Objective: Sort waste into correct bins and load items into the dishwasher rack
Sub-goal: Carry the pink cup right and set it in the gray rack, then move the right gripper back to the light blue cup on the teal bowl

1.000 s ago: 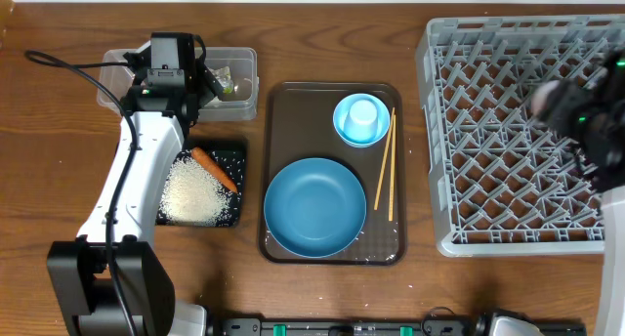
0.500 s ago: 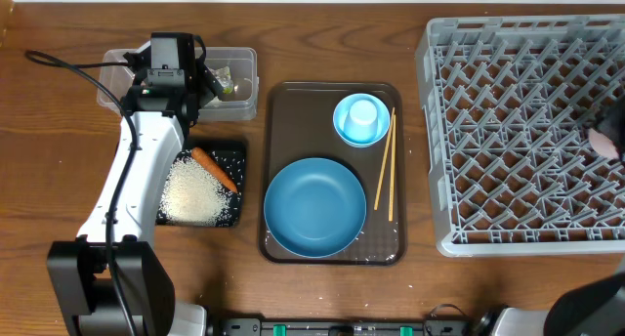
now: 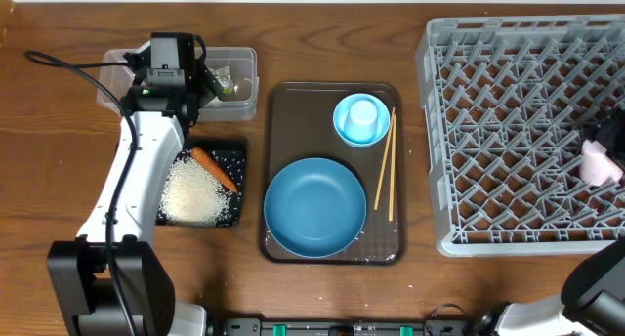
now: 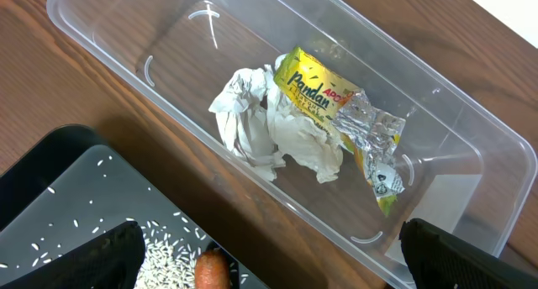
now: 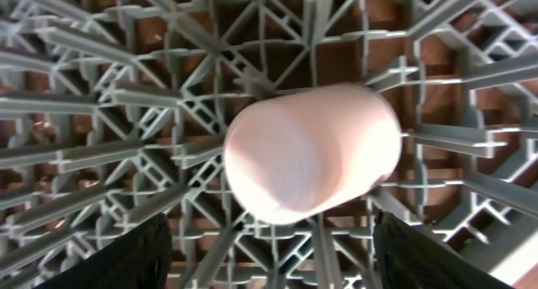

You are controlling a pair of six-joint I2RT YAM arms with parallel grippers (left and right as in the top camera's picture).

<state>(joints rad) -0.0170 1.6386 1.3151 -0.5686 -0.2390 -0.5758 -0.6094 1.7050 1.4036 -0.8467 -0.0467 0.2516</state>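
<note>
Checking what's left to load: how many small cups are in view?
2. One cup sits in the light-blue bowl on the brown tray; the other cup rests on the grey rack near its right edge.

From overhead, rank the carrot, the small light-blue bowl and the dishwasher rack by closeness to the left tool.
1. The carrot, on the black tray, just beside the left tool, toward the robot.
2. The small light-blue bowl, on the brown tray, to the robot's right.
3. The dishwasher rack, far right across the table.
</note>
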